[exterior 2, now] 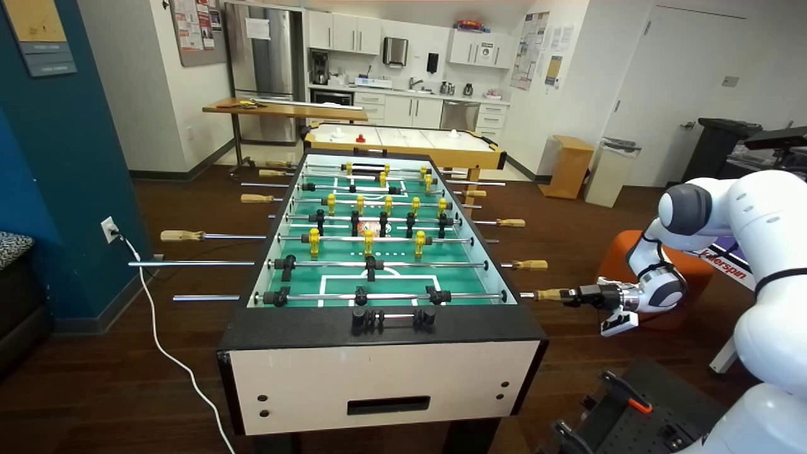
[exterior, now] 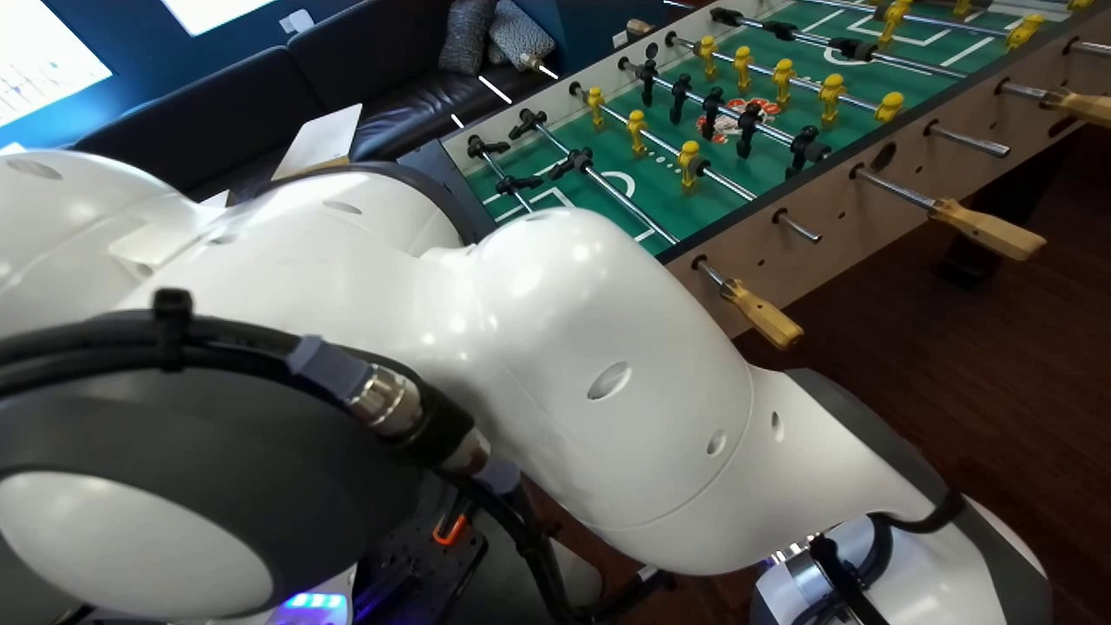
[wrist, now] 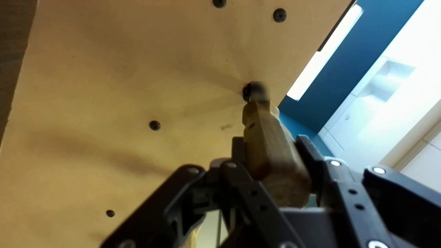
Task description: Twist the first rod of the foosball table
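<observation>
Gripper point(wrist: 271, 146) clasps handle point(wrist: 264, 136), rod point(exterior 2: 403, 296) at nine o'clock in an exterior view. Off-axis turning may break my grip.

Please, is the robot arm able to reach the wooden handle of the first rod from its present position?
Very likely yes: the end effector has its fingers on both sides of the wooden handle, nothing visibly blocking. They grip it.

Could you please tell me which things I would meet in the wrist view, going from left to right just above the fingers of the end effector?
Dark floor, foosball table side, small dark bolt, wooden handle, blue wall, washed-out white area.
</observation>
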{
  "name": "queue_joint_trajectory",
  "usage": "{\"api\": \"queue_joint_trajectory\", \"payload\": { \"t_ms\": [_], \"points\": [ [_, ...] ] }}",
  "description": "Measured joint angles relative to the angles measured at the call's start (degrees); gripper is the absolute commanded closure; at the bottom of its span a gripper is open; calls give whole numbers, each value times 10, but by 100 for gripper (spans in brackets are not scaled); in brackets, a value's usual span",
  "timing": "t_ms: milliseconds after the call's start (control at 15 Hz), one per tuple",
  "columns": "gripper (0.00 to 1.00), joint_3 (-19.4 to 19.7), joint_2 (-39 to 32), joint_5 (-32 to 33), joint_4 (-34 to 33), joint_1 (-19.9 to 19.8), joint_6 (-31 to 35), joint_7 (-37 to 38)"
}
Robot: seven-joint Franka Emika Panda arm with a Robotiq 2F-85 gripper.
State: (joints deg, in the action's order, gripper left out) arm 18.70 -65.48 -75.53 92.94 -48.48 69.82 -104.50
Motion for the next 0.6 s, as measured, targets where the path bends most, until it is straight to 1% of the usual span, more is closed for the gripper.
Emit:
{"api": "queue_joint_trajectory", "payload": {
  "t_ms": [67, 267, 333, 600],
  "points": [
    [27, 0, 1, -2, 2, 0, 4, -16],
    [2, 2, 13, -18, 17, 0, 35, -47],
    [0, 4, 19, -25, 23, 0, 47, -51],
    [0, 13, 54, -37, 53, 0, 102, -52]
  ]
}}
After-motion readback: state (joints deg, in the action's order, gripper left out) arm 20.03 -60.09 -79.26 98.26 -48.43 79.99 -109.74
